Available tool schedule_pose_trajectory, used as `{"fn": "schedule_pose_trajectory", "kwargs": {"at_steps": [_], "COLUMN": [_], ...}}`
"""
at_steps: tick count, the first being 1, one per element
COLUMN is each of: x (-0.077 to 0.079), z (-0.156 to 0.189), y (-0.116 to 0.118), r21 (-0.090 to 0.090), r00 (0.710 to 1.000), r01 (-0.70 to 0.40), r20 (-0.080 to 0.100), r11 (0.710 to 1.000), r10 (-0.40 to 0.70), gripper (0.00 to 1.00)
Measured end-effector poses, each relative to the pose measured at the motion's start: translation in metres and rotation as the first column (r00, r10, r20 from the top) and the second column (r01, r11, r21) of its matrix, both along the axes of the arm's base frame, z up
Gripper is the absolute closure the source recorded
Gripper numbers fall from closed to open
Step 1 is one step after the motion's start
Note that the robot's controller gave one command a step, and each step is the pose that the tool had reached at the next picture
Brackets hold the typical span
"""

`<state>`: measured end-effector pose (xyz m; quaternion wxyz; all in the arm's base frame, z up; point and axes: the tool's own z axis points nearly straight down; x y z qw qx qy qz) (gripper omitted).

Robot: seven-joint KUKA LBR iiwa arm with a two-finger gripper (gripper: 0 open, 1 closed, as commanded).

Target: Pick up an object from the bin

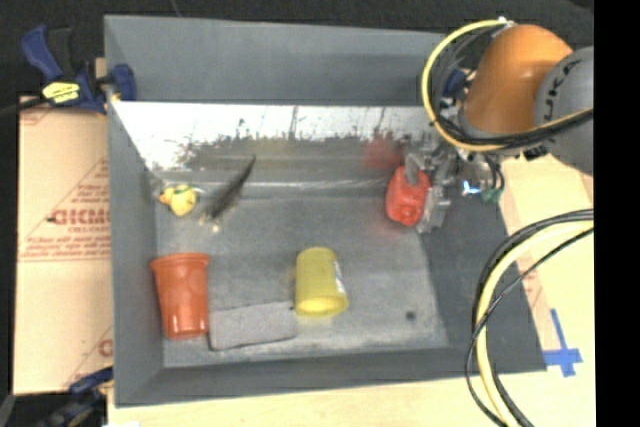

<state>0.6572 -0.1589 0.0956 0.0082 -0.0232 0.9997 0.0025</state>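
The grey metal bin (270, 65) is viewed from above. The two-finger gripper (428, 207) is positioned low against the bin's right wall, toward the back right corner, beneath the orange wrist cover (515, 75) of the arm. A small red rounded object (402, 200) is located at the right wall near that corner, just beside the gripper on the side facing the bin's left wall, and appears to be in contact with it. It cannot be told whether the gripper is apart, together or clamped on the red object.

The remaining contents are laid out well apart from the gripper:

- A yellow plastic cup (318, 283) is laid on its side near the middle of the front edge.
- An orange-red plastic cup (181, 295) is placed in the front left corner.
- A flat grey rectangular pad (252, 325) is laid along the front edge, between the two cups and touching or nearly touching both.
- A small yellow toy (180, 202) is set against the left wall, toward the back.
- A thin dark elongated item (230, 192) is laid at a slant just beside the yellow toy.
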Motion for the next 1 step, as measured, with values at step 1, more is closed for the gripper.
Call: {"fn": "schedule_pose_trajectory", "kwargs": {"at_steps": [1], "x": [0.0014], "z": [0.0508], "y": [-0.002], "r21": [-0.004], "r00": [1.0], "r01": [0.001], "r20": [0.008], "r11": [1.0], "r10": [-0.001], "gripper": [1.0]}}
